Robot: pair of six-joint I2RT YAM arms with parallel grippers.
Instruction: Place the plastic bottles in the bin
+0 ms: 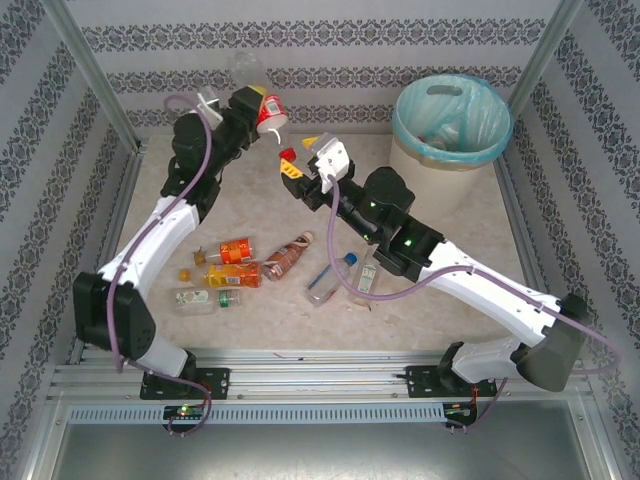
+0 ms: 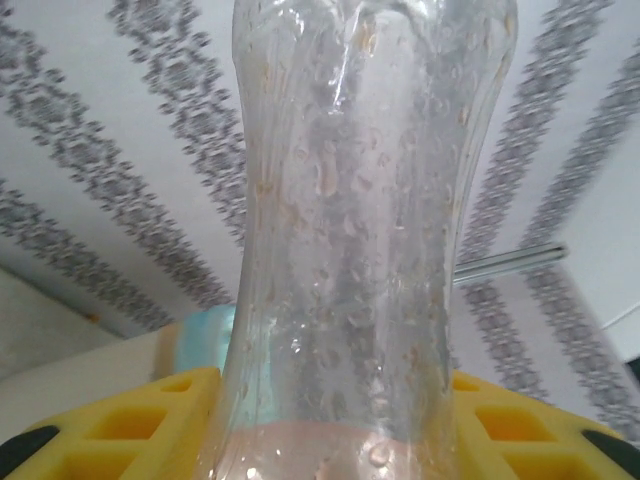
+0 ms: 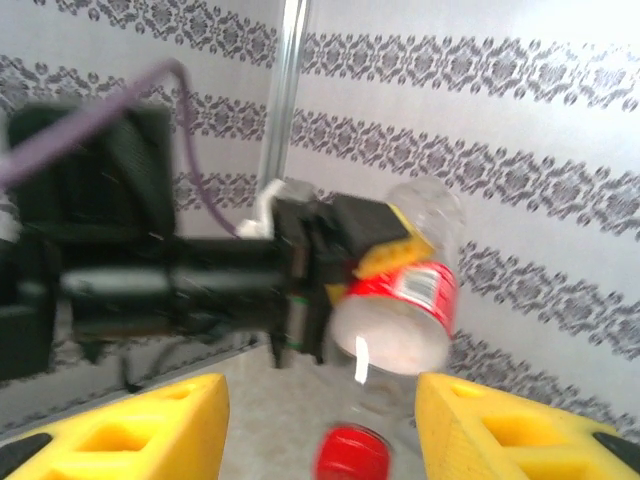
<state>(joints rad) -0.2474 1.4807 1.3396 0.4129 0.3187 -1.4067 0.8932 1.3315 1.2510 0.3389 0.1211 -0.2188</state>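
Note:
High at the back left, my left gripper [image 1: 258, 100] is shut on a clear plastic bottle [image 1: 270, 115] with a red label. In the left wrist view the bottle [image 2: 350, 250] fills the gap between the yellow fingers [image 2: 130, 430]. Its red cap [image 1: 288, 153] points down toward my right gripper [image 1: 300, 157]. That gripper [image 3: 320, 440] is open, and the cap [image 3: 350, 455] sits just beyond its yellow fingertips [image 3: 150, 430] without touching either. The bin [image 1: 400, 125], cream with a light blue liner, stands at the back right. Several more bottles [image 1: 235, 250] lie on the table in front.
The bottles on the table include an orange-labelled one [image 1: 232, 275], a brown one [image 1: 288, 257], a clear one with a green cap [image 1: 205, 298] and two clear ones [image 1: 330, 280] near the right arm. Patterned walls and metal posts [image 1: 100, 90] enclose the table.

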